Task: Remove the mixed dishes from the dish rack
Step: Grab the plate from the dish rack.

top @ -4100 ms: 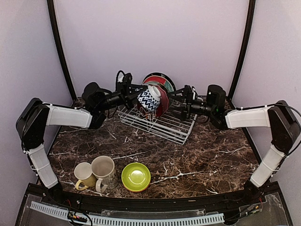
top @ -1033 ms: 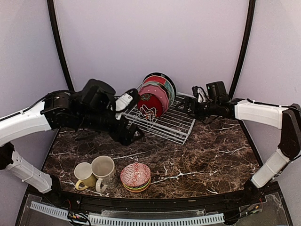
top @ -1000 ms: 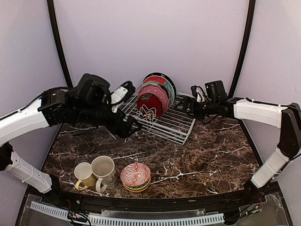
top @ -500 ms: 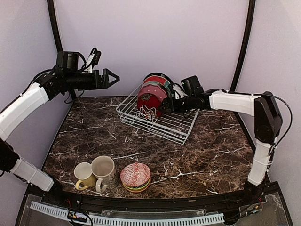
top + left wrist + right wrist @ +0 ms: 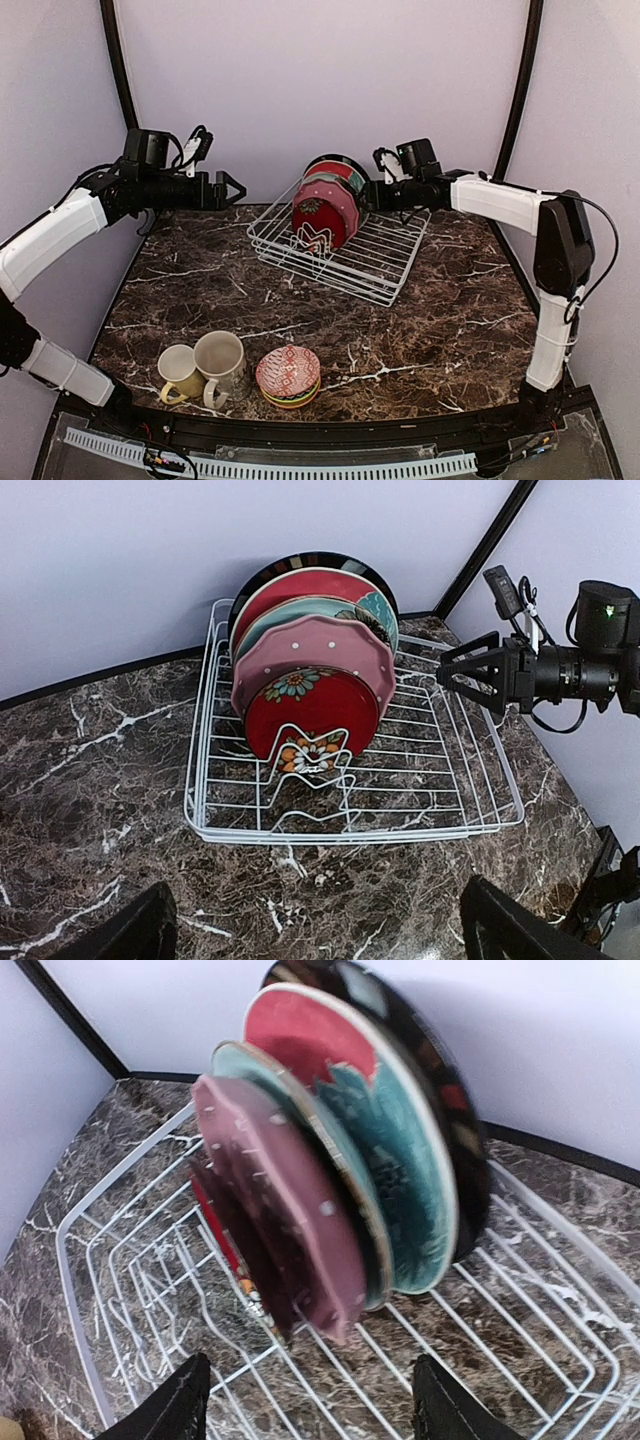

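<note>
The white wire dish rack (image 5: 362,264) sits at the back of the table with several plates upright in it: a red floral plate (image 5: 312,706) in front, then a pink one (image 5: 312,646), a pale-green one (image 5: 405,1185), a red one (image 5: 305,1035) and a dark one (image 5: 445,1075). My right gripper (image 5: 372,193) hovers open just right of the plates' edges, holding nothing. My left gripper (image 5: 236,188) is raised at the back left, open and empty, facing the rack. The yellow mug (image 5: 178,373), beige mug (image 5: 222,364) and patterned bowl (image 5: 288,371), nested in the lime bowl (image 5: 287,401), stand at the table's front.
The dark marble table (image 5: 450,330) is walled by pale panels with black corner posts at the back left and right. The rack lies at an angle, with its right half bare of dishes.
My left arm has moved from beside the rack's front left to the back left. My right gripper has come down a little beside the plates, its jaws narrowing somewhat. The patterned bowl, earlier at the rack, now rests in the lime bowl.
</note>
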### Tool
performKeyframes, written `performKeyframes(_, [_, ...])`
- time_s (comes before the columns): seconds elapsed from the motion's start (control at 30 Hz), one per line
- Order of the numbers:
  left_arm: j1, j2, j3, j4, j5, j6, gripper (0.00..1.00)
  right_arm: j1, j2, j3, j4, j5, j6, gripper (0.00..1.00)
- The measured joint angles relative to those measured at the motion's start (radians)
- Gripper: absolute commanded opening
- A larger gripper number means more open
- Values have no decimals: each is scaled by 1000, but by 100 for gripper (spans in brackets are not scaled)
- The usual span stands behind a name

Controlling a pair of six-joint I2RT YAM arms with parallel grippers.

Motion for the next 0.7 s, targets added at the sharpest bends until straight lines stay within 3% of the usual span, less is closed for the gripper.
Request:
performKeyframes(0.27, [0,-11,-2,2,2,8,98,-117,71,123,15,-77,-92,48])
performKeyframes(0.53, [1,15,-3,2,17,8,98,-124,186,271,14,-120,-179,31])
performKeyframes(0.7, [1,53,-3,0,21,8,98,-129,262,356,5,-123,-214,26])
